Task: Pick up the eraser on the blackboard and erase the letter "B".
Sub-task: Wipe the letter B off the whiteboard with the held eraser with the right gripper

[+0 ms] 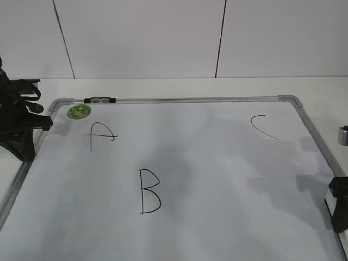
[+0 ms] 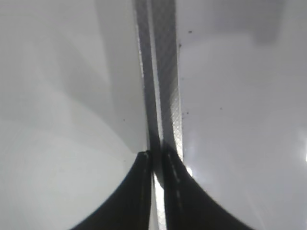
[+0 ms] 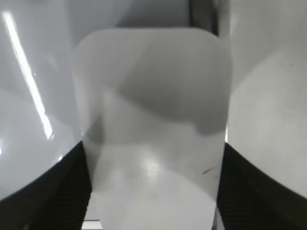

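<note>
The blackboard (image 1: 217,163) is a white dry-erase board with a grey frame, lying flat. The letter "B" (image 1: 149,191) is drawn in black left of the board's centre. The eraser (image 3: 153,115) is a white rounded block that fills the right wrist view. My right gripper (image 3: 153,143) is shut on it, one black finger against each side. In the exterior view this gripper (image 1: 340,209) sits at the board's right edge, mostly cut off. My left gripper (image 2: 157,154) is shut, tips on the board's left frame (image 2: 165,72), near the top-left corner in the exterior view (image 1: 46,122).
An "A" (image 1: 101,136) is at the upper left of the board and a "C" (image 1: 263,126) at the upper right. A green round sticker (image 1: 79,111) and a black-and-silver clip (image 1: 100,100) sit at the top edge. A small silver part of my right arm shows right of the board.
</note>
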`<action>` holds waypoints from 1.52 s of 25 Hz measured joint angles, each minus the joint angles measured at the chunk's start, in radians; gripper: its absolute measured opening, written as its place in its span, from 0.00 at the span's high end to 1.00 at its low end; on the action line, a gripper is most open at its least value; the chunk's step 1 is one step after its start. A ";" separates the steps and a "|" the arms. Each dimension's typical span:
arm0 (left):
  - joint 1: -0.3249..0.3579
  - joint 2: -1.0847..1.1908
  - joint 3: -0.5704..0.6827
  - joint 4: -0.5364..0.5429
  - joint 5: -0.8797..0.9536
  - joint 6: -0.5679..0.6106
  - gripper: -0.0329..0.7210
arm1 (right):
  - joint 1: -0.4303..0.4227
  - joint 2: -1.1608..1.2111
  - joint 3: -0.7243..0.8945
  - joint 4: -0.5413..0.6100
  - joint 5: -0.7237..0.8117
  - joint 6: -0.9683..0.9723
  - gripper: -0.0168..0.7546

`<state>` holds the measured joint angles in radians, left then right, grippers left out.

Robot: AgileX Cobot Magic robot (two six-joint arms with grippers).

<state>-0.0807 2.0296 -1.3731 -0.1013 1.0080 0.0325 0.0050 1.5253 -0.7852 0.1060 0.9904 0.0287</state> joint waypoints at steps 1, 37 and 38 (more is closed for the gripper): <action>0.000 0.000 0.000 0.000 0.000 0.000 0.92 | 0.000 0.000 -0.004 0.023 0.000 0.000 0.28; 0.000 0.000 -0.002 -0.001 0.004 0.000 0.92 | 0.578 0.697 -1.035 -0.064 0.288 0.142 0.28; 0.000 0.000 -0.002 0.000 0.004 0.000 0.92 | 0.580 0.702 -1.043 -0.064 0.295 0.142 0.28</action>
<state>-0.0807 2.0296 -1.3748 -0.1018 1.0118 0.0325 0.5849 2.2270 -1.8278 0.0422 1.2858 0.1712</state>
